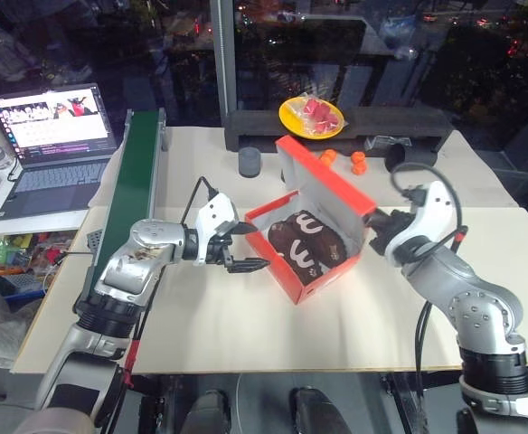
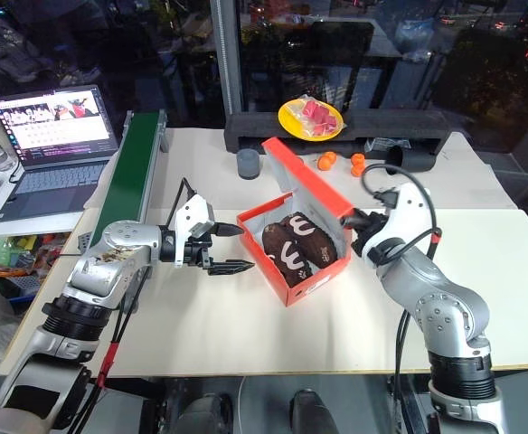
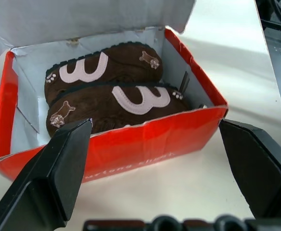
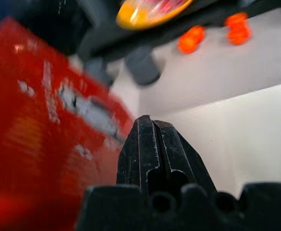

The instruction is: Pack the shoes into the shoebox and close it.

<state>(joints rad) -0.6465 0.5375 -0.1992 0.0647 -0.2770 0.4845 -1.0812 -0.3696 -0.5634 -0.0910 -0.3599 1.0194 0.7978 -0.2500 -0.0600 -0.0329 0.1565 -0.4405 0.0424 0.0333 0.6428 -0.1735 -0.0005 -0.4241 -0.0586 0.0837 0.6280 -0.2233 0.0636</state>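
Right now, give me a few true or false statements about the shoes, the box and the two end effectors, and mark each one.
1. Both dark-brown shoes with white curly markings lie inside the red-orange cardboard shoebox. True.
2. The shoebox's hinged lid is shut. False: it stands raised, with the box open.
3. The left end effector is open, beside the box's side. True.
4. The right end effector is open wide. False: its fingers are pressed together, beside the lid's outer face.
5. The yellow plate sits inside the shoebox. False: it rests on the dark shelf at the table's far edge.
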